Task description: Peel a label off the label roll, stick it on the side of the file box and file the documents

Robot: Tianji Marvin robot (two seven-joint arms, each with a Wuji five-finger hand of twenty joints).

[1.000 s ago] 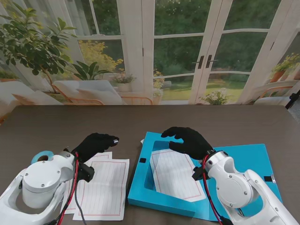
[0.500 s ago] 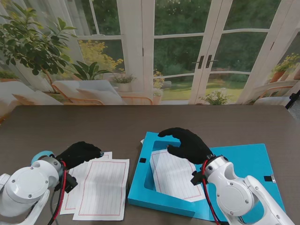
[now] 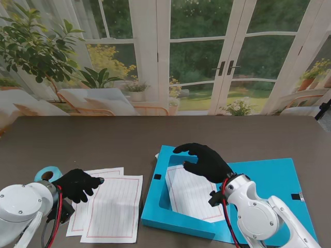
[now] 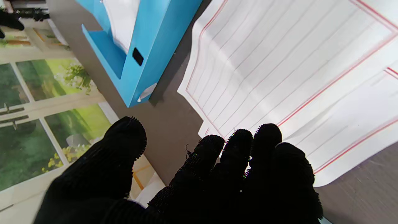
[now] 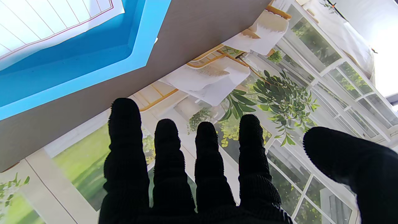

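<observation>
The open blue file box (image 3: pixel 160 206) lies on the table's right half, with a lined sheet (image 3: pixel 194 194) inside it and its lid (image 3: pixel 274 181) flat to the right. My right hand (image 3: pixel 204 161) hovers open over the box's far part, holding nothing. Two lined document sheets (image 3: pixel 114 206) lie left of the box. My left hand (image 3: pixel 77 183) hovers open at their left edge, fingers (image 4: pixel 236 149) spread over the paper's edge, gripping nothing. The blue label roll (image 3: pixel 47 174) sits just left of that hand. A white label (image 4: pixel 146 92) shows on the box's side.
The dark table (image 3: pixel 103 139) stretches away from me toward a backdrop of windows and plants. My two white forearms fill the near corners. A small black clasp (image 3: pixel 296 197) sits on the lid's right edge.
My left arm has drawn back toward me and to the left, its hand moving from the sheets' far edge to their left edge. The right hand shifted slightly farther over the box.
</observation>
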